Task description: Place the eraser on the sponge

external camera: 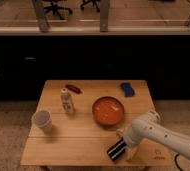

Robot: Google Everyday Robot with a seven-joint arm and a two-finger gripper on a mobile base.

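Eraser (116,149): black block with white stripes, near edge of the counter (73,147), right of centre, lying at a slant to the counter edge. Whether it rests flat or is lifted a little is hard to say from this angle.

Tool (125,145): right at the eraser's right end, touching or overlapping it. Cannot tell if the tool is clamped on it or spread around it.

White arm (160,136) comes in from the near right corner, bends over the counter's right side and ends at the eraser.

Sponge (127,89): blue pad, far right part of the counter, well apart from the eraser, nothing on top of it.

Orange bowl (109,110): between eraser and sponge, centre right, looks empty.

Small white bottle (66,100): upright, left of the bowl.

Dark red oblong item (73,88): lying just beyond the bottle, towards the far edge.

Pale cup (42,121): upright, left side, nearer than the bottle.
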